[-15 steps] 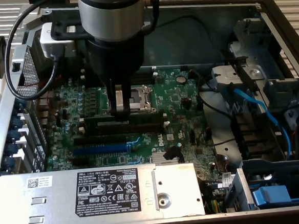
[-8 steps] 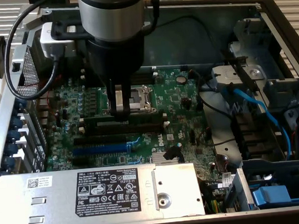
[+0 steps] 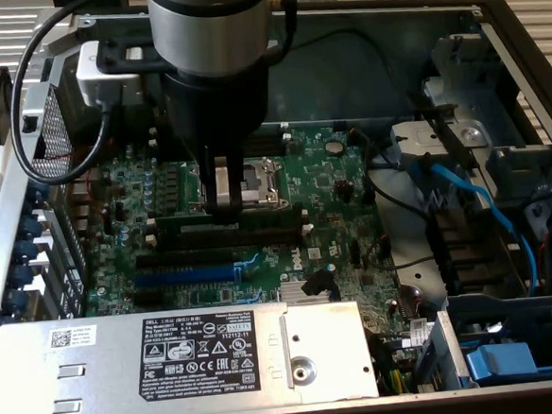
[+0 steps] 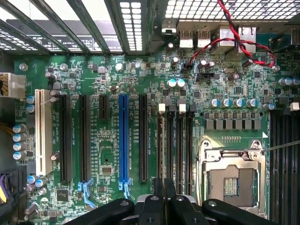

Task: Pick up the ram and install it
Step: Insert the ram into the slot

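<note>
Open desktop computer case inspected, with the single arm standing over the green motherboard (image 3: 337, 198). The black end effector (image 3: 227, 207) points straight down and is clenched on the ram (image 3: 274, 211), a long, thin, dark-green circuit-board stick, gripped near mid-length across its flat faces. The stick stands on edge. Its long axis runs on the 9-to-3 o'clock line of the exterior view, from that view's left to its right, and it reaches out on both sides of the grip. Just toward 6 o'clock from the stick lie the long black memory slots with white end clips (image 3: 259, 235), parallel to it and about its length. The square silver processor socket (image 3: 263, 178) sits at 12 o'clock from the grip. The blue expansion slot (image 3: 181, 277) lies further off at 7 o'clock, also parallel. In the wrist view the end effector (image 4: 164, 204) lines up with the run of the memory slots (image 4: 176, 145), the blue slot (image 4: 123, 138) beside them. Judgement: the stick is held square over the slot bank, its axis matched to the slots. Whether its lower edge touches a slot, and which slot it stands over, cannot be told.
</note>
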Action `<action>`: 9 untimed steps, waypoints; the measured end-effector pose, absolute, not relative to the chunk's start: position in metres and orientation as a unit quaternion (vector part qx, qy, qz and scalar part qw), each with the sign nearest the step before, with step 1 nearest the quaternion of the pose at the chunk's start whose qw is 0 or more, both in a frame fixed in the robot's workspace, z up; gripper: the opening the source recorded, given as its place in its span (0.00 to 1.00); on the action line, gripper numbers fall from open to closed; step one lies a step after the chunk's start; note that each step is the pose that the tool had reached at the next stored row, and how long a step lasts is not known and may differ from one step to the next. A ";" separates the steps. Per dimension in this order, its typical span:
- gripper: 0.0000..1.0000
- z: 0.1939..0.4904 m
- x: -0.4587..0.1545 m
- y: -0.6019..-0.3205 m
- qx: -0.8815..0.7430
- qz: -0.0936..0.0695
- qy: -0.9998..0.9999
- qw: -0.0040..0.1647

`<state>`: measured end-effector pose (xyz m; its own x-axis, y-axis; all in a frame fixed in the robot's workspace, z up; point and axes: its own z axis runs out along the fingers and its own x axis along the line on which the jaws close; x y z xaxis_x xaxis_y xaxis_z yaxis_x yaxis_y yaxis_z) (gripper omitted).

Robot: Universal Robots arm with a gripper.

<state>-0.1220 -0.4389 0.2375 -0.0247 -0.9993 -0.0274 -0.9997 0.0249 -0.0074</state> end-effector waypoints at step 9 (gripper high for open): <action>0.12 0.237 -0.121 -0.439 -0.699 0.010 0.715 0.009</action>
